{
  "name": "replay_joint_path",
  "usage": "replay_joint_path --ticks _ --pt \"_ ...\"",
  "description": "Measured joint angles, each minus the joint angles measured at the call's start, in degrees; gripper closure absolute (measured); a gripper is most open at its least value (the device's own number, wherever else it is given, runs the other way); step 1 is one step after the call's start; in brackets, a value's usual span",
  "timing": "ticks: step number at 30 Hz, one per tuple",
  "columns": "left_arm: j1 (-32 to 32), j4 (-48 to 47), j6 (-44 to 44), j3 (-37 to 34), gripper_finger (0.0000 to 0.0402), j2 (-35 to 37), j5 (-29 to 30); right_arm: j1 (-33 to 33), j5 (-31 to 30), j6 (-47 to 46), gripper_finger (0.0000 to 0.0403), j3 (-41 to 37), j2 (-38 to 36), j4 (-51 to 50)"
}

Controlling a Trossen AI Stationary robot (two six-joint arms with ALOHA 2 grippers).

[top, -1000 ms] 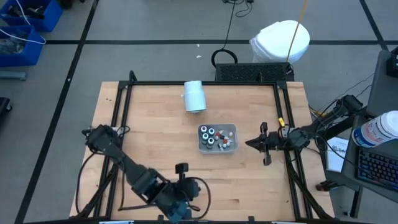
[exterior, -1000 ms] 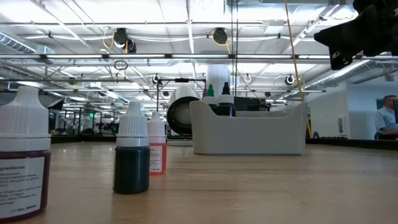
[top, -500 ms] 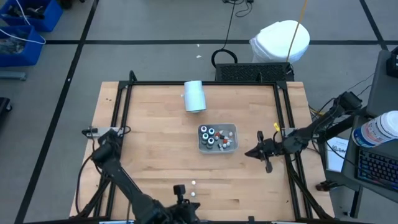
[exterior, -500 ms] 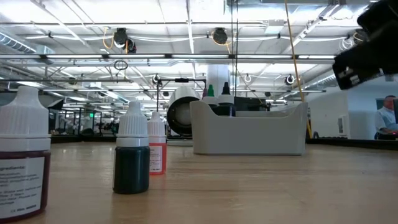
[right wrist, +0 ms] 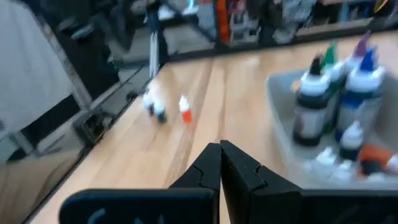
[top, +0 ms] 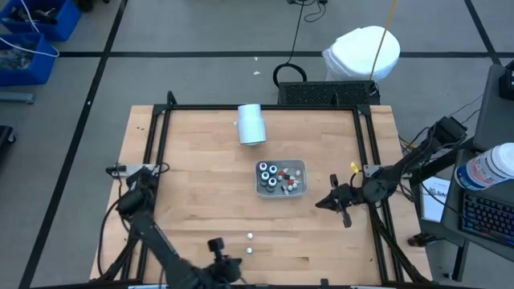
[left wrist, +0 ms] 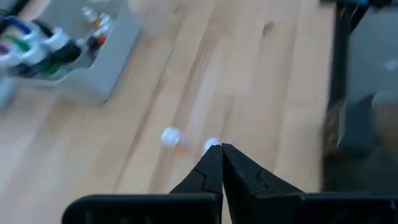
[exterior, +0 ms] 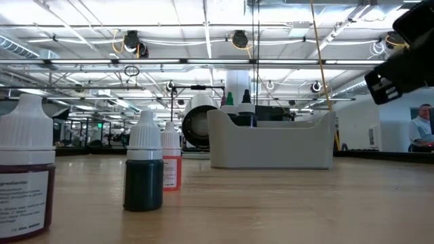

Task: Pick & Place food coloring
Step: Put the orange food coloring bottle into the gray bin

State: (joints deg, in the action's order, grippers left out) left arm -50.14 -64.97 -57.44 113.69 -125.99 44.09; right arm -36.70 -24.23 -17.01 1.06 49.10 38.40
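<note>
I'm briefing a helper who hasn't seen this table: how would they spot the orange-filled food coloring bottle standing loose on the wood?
From the grey tray at the table's middle, look toward the near edge, where small bottles stand on bare wood. In the low view, the orange bottle stands just behind a dark green bottle; only its liquid is orange.

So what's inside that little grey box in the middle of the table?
The grey rectangular tray holds small food coloring bottles: four dark ones with white tops and smaller whitish ones beside them. The tray floor beneath them is partly visible.
</note>
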Motion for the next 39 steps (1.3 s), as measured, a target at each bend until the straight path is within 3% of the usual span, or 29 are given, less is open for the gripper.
replay_joint_path --ticks 5,8,12,18,23,28,31,33,35,39 --pt "-2.8 -6.1 -2.4 -3.3 0.0391 -0.5 12.6 0.4 1.0 8.1 0.0403 -0.1 2.2 -0.2" --pt "-2.9 -6.9 1.9 -5.1 0.0398 -0.2 16.5 0.7 7.8 16.3 0.0403 -0.1 2.2 3.6" --pt "-1.9 -7.1 6.9 -5.2 0.0390 0.4 13.7 0.7 16.9 27.8 0.0403 -0.1 1.7 11.6" --pt "0.9 -6.6 20.6 -5.2 0.0395 0.6 8.6 0.7 16.9 35.7 0.0403 0.6 1.4 21.9" --pt "5.5 -6.5 34.3 -5.3 0.0394 6.2 4.7 1.4 16.9 39.0 0.0403 3.6 1.3 18.6" --pt "10.1 -8.5 39.6 -6.6 0.0396 16.1 2.0 3.3 16.8 39.0 0.0403 5.0 1.3 16.2" --pt "11.5 -7.3 41.3 -13.1 0.0397 24.8 1.1 4.7 16.8 38.9 0.0403 5.0 1.3 15.3" --pt "12.6 -2.3 42.3 -21.0 0.0398 31.9 -1.3 5.5 16.8 38.3 0.0403 5.0 1.3 14.5" --pt "14.3 8.8 44.0 -31.1 0.0396 39.8 -5.5 6.4 16.8 36.7 0.0403 5.0 1.4 13.6" --pt "17.6 39.7 48.9 -55.0 0.0399 53.9 -16.2 7.6 16.6 34.2 0.0403 5.0 1.4 13.6"
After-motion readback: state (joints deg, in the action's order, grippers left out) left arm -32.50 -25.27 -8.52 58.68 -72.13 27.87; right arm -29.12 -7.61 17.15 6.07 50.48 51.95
